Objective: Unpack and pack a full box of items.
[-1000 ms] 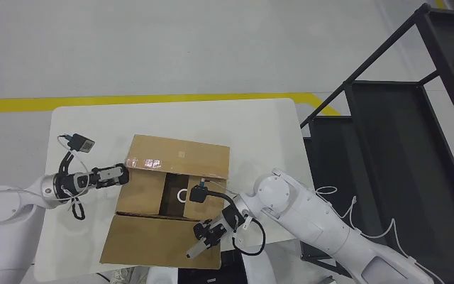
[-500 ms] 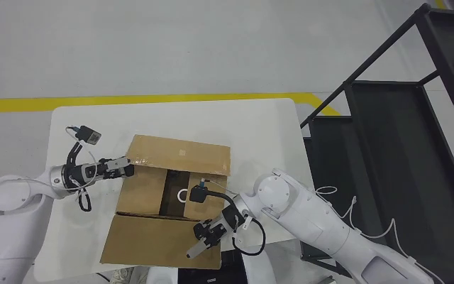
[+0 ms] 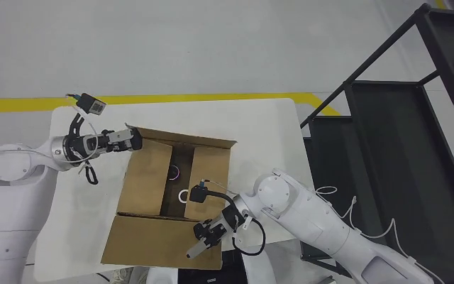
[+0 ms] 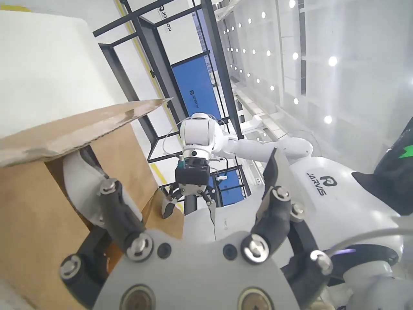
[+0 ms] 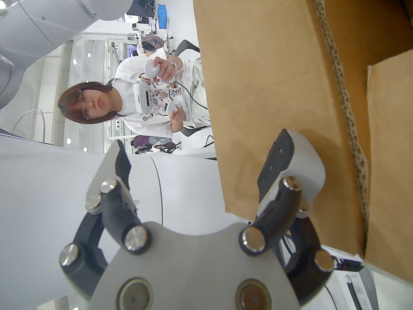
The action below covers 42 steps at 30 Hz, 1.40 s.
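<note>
Top view: the cardboard box [image 3: 144, 190] sits mid-table [image 3: 213, 113], its near flap [image 3: 156, 245] folded out flat and its far flap [image 3: 186, 141] tilted up. The left gripper [image 3: 133, 138] is at that flap's corner, and the right gripper [image 3: 199, 241] hovers over the near flap.

Left wrist view: the left gripper [image 4: 177, 162] is spread wide and pinches nothing, with one finger [image 4: 113, 195] tucked under the far flap [image 4: 80, 124].

Right wrist view: the right gripper [image 5: 200, 145] is likewise spread and holds nothing, just above the near flap [image 5: 274, 82].

The step looks like opening the box. To do it well, the left finger should ride under the edge and swing the flap back about its hinge, not drag it sideways; pressing the near flap down would likely stop the box sliding
</note>
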Each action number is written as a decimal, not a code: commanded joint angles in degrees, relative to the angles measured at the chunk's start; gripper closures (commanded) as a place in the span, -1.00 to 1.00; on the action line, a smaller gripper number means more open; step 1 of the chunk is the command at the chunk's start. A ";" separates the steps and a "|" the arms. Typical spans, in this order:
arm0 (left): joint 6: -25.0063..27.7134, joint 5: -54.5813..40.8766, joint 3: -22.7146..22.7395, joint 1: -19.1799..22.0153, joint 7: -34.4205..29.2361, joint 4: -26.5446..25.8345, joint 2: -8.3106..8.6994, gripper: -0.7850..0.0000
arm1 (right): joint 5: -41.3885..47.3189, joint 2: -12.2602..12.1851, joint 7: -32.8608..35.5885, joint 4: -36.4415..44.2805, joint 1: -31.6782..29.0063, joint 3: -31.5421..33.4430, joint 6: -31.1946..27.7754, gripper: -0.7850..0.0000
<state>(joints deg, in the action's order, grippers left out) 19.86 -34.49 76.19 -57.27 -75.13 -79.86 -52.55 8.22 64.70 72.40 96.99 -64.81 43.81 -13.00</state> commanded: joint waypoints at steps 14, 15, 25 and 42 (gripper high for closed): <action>0.50 11.33 -13.77 14.73 11.89 12.35 -4.12 -1.00 | 0.00 0.00 0.00 0.00 0.00 0.00 0.00 -1.00; 1.00 12.49 -14.68 15.35 12.88 13.34 -4.43 -1.00 | 0.00 0.00 0.00 0.00 0.00 0.00 0.00 -1.00; 2.65 22.46 -21.32 19.04 24.74 22.05 -7.27 -1.00 | 0.00 0.00 0.00 0.00 0.00 0.00 0.00 -1.00; 4.92 21.24 -23.33 22.39 23.43 30.29 -9.61 -1.00 | -4.12 0.56 0.36 1.96 0.55 -4.87 4.90 -1.00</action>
<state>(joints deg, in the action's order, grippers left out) 24.72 -13.24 52.81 -34.91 -51.69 -49.82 -62.11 4.36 65.16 72.91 99.46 -64.45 39.38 -8.46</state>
